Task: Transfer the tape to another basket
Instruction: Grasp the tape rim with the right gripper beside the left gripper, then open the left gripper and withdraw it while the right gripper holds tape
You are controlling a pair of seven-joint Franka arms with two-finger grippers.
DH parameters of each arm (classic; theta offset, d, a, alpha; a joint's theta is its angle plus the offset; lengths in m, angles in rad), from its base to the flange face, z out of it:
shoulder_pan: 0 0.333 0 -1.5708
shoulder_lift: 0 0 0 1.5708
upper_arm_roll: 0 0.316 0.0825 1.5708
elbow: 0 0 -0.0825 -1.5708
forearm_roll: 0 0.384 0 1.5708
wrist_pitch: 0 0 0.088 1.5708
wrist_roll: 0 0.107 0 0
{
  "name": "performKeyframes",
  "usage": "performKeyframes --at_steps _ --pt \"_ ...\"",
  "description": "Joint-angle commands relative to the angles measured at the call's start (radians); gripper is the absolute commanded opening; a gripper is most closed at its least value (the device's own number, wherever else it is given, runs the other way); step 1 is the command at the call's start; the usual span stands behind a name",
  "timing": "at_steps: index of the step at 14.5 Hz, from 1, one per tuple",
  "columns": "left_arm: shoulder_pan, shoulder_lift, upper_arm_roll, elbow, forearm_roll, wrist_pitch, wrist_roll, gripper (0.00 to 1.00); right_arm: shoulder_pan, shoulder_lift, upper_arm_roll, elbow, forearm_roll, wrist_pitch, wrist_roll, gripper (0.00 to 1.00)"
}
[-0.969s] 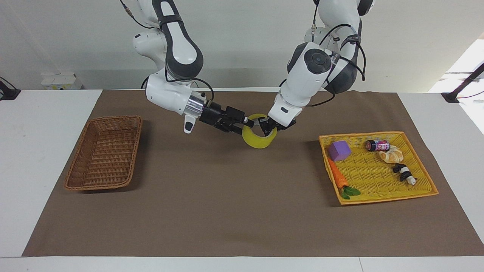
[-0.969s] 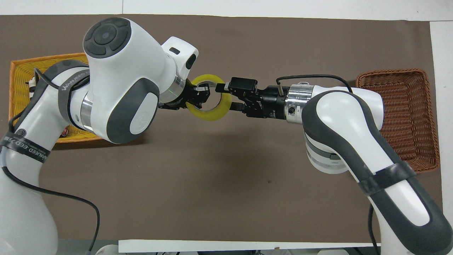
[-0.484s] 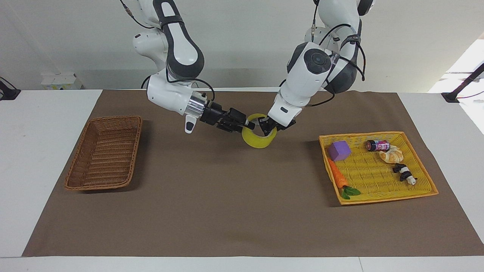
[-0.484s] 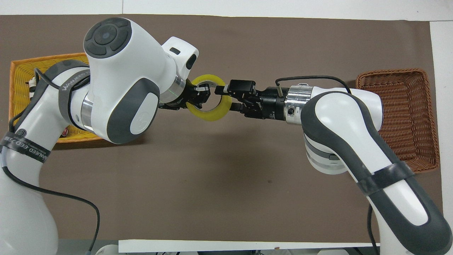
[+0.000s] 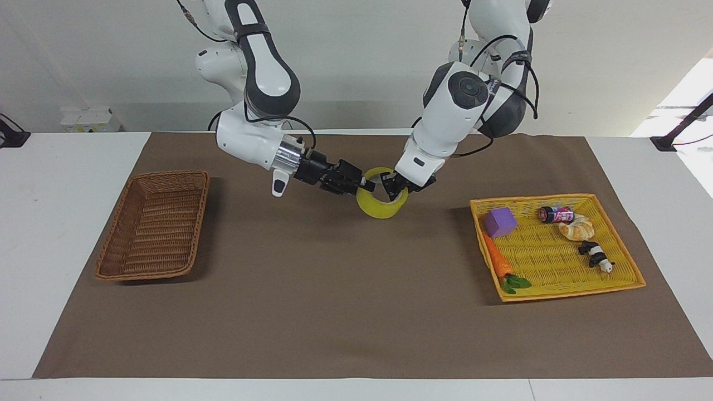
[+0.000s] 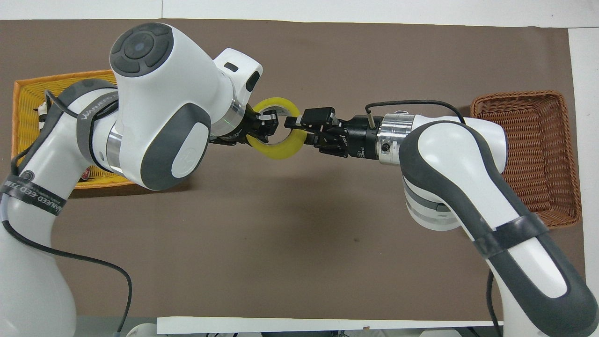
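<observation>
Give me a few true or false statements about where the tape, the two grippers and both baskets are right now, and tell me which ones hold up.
1. The tape is up in the air over the brown mat, between the two baskets. True.
2. The left gripper grips the roll with one finger through its hole. True.
3. The right gripper waits over the brown wicker basket. False: it is at the roll's rim, on the side toward that basket.
4. The wicker basket already holds the purple block. False: nothing shows inside it; the block lies in the yellow basket.
5. A toy carrot lies in the yellow basket. True.
</observation>
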Motion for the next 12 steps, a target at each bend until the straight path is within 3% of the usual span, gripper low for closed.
performKeyframes --at_steps 1,3,5,7,12 --pt "0.005 -0.054 0.011 -0.004 -0.009 -0.063 -0.005 0.98 -0.007 -0.022 0.0 -0.014 0.02 -0.004 0.012 0.0" --pt "0.048 -0.096 0.02 0.03 0.011 -0.136 0.002 0.98 -0.012 -0.022 -0.003 -0.009 0.004 -0.009 0.008 0.0" --pt "0.126 -0.165 0.04 0.042 0.032 -0.221 0.02 0.99 -0.089 -0.022 -0.007 -0.006 -0.062 -0.074 -0.012 0.0" --pt "0.248 -0.194 0.045 0.038 0.034 -0.275 0.126 0.99 -0.242 -0.021 -0.007 0.021 -0.217 -0.226 -0.055 0.0" --pt "0.627 -0.219 0.051 -0.031 0.078 -0.26 0.528 0.99 -0.641 0.013 -0.007 0.147 -0.571 -0.585 -0.24 0.0"
